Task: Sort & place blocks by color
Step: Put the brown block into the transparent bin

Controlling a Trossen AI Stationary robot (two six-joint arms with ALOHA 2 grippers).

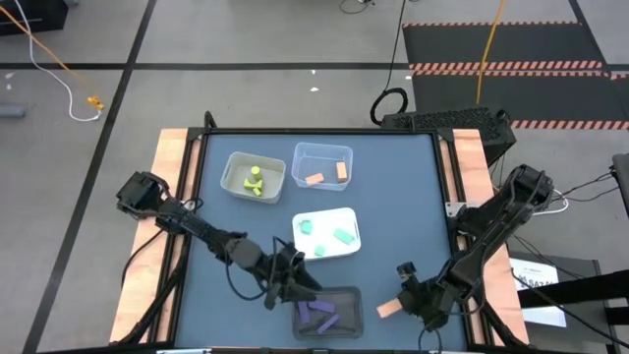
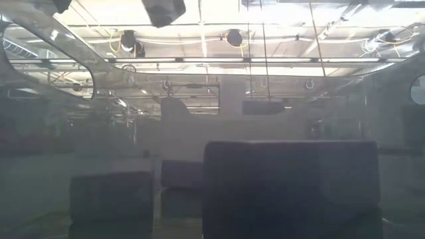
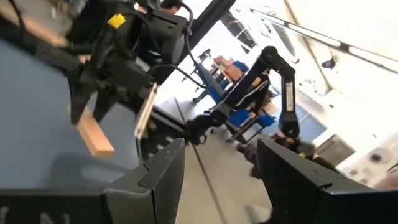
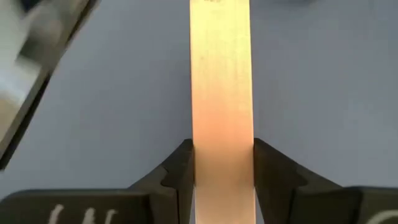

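Right gripper point(image 4: 222, 163): jaws closed on a peach-orange wooden bar point(image 4: 221, 81), one finger on each long side; the bar projects forward over the blue-grey surface point(image 4: 323, 81). From above, this gripper point(image 1: 405, 300) sits at the near right of the surface, the bar point(image 1: 389, 308) pointing left from it.

Left gripper point(image 1: 293, 285): positioned at the near centre, at the far left edge of the dark square tray point(image 1: 350, 294); jaws parted, nothing visible between the fingers point(image 3: 163, 168) in the left wrist view. That view looks across to the right gripper point(image 3: 106, 68) and its bar point(image 3: 95, 135).

Dark tray: holds purple blocks point(image 1: 317, 313). White square tray point(image 1: 348, 218), just beyond it: holds mint-teal blocks point(image 1: 343, 235). Pale tray point(image 1: 232, 164) at the far left centre: holds yellow-green blocks point(image 1: 255, 181). Clear plastic tray point(image 1: 316, 151) beside it to the right: holds two peach-orange blocks point(image 1: 328, 175).

Low view: dim and hazy; dark tray shapes and the ceiling lights and structure are distinguishable.
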